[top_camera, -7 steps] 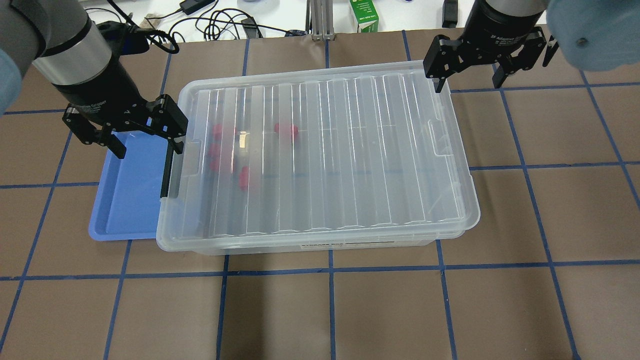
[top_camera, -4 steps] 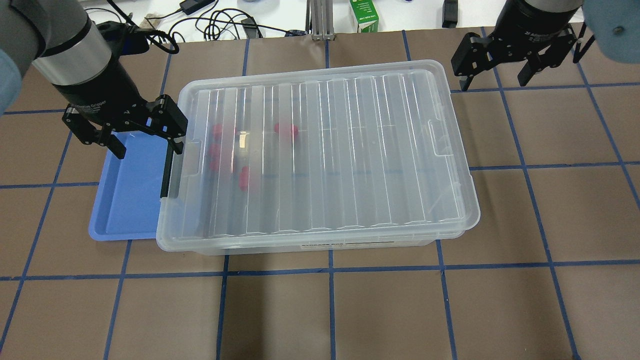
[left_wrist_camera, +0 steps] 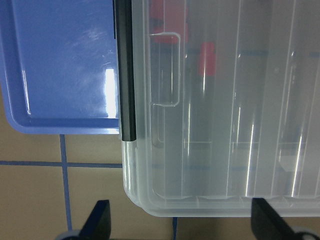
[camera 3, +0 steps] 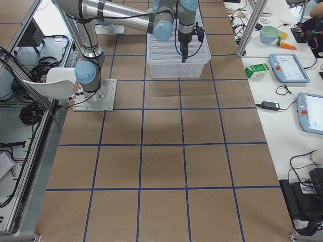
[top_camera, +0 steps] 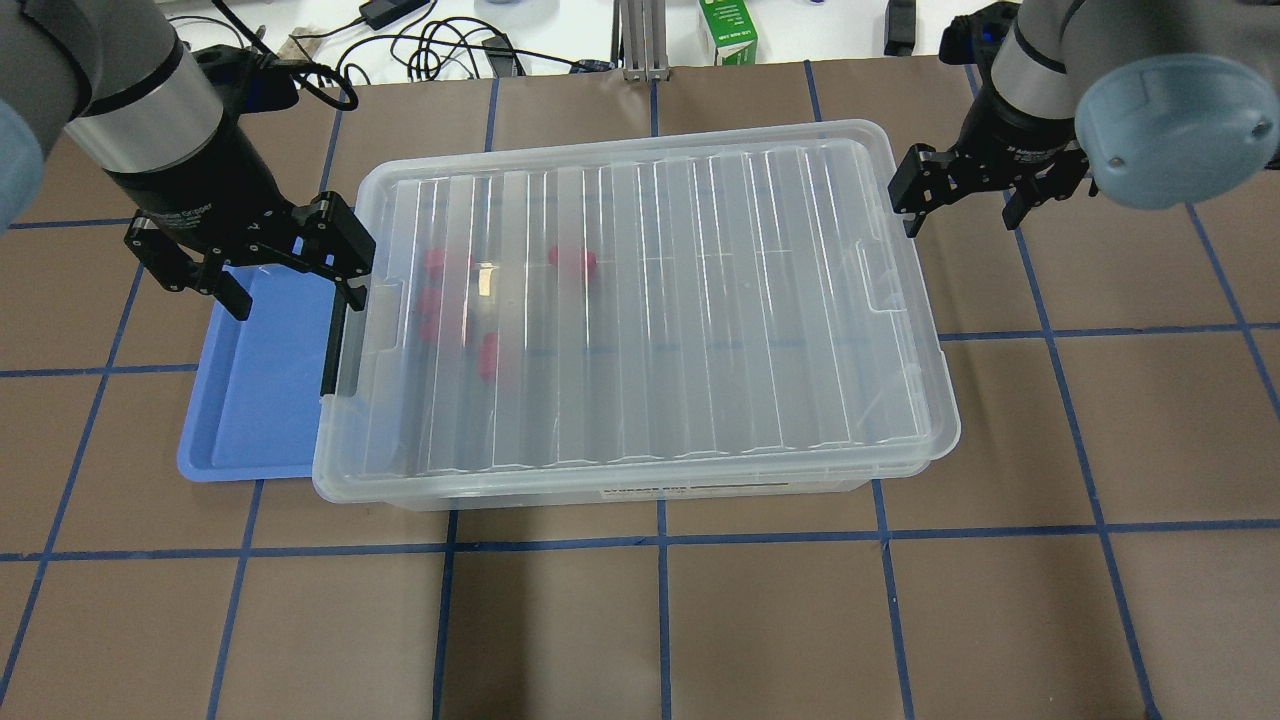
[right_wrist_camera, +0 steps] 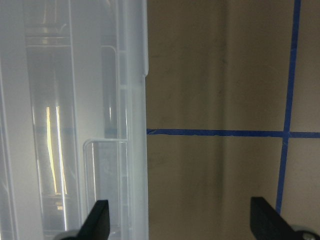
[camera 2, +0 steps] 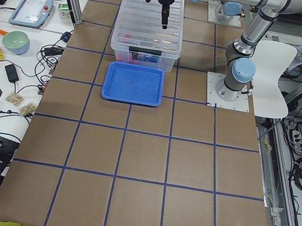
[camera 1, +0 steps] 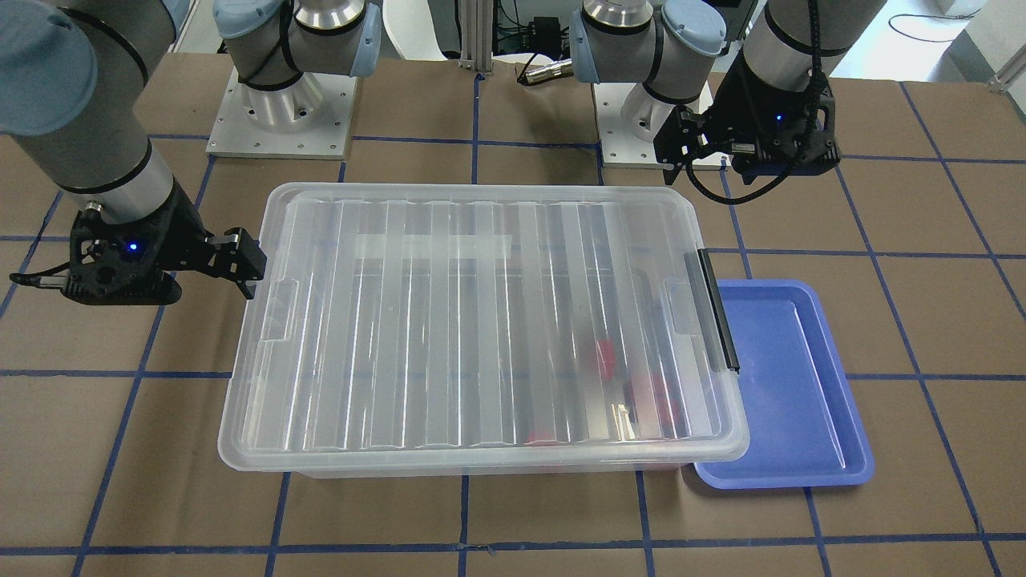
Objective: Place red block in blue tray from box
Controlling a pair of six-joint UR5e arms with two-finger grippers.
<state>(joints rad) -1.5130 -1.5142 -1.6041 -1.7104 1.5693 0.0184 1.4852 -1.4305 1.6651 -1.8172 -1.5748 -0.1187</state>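
Observation:
The box (top_camera: pixel 640 310) is a clear bin with its ribbed lid on. Several red blocks (top_camera: pixel 572 260) show blurred through the lid near its left end. The black latch bar (top_camera: pixel 335 340) runs along that end. The blue tray (top_camera: pixel 255 390) lies against it, partly under the box's rim. My left gripper (top_camera: pixel 297 297) is open above the tray's back edge and the latch end; the left wrist view shows the latch bar (left_wrist_camera: pixel 125 75) and a red block (left_wrist_camera: pixel 206 59) below the open gripper (left_wrist_camera: pixel 182 220). My right gripper (top_camera: pixel 960 215) is open beside the box's right end (right_wrist_camera: pixel 75 100).
A green carton (top_camera: pixel 727 30) and cables (top_camera: pixel 430 45) lie on the white surface beyond the table's back edge. The two arm bases (camera 1: pixel 280 104) stand in front of the box. The brown table carries a grid of blue tape lines (top_camera: pixel 660 540).
My right gripper swung out to the right of the box's back right corner, then came forward and lower beside the box's right end. The left gripper, box and tray have not moved.

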